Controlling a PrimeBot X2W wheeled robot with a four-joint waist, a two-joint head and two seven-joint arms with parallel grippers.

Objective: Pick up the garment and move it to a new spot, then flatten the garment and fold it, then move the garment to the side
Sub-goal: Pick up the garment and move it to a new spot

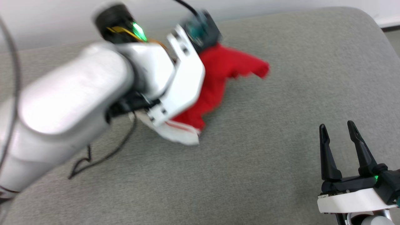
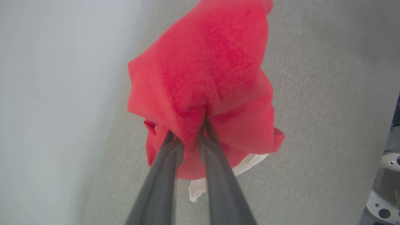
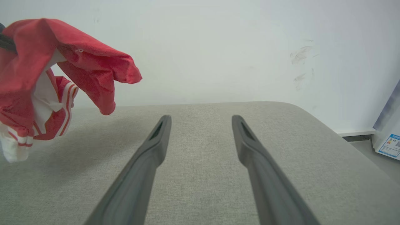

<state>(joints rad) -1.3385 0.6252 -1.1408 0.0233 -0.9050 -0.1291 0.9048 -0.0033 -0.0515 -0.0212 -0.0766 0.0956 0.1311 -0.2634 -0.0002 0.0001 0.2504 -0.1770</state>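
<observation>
The garment [image 1: 228, 70], a red T-shirt with white striped sleeves, hangs bunched from my left gripper [image 2: 187, 128], which is shut on a fold of its red fabric. It is lifted over the grey padded surface [image 1: 281, 140], and a white sleeve [image 1: 179, 134] droops lowest. From the right wrist, the garment [image 3: 62, 56] hangs at the far left, with its shadow on the surface below. My right gripper [image 1: 337, 125] stands open at the lower right with nothing between its fingers, well apart from the shirt; its fingers [image 3: 150, 150] point at the wall across the bare surface.
My pale left forearm [image 1: 68, 103] covers the left of the head view, and a black cable [image 1: 93, 156] trails from it. A white wall [image 3: 218, 47] backs the surface. A box [image 3: 389, 137] stands on the floor past its rounded right corner.
</observation>
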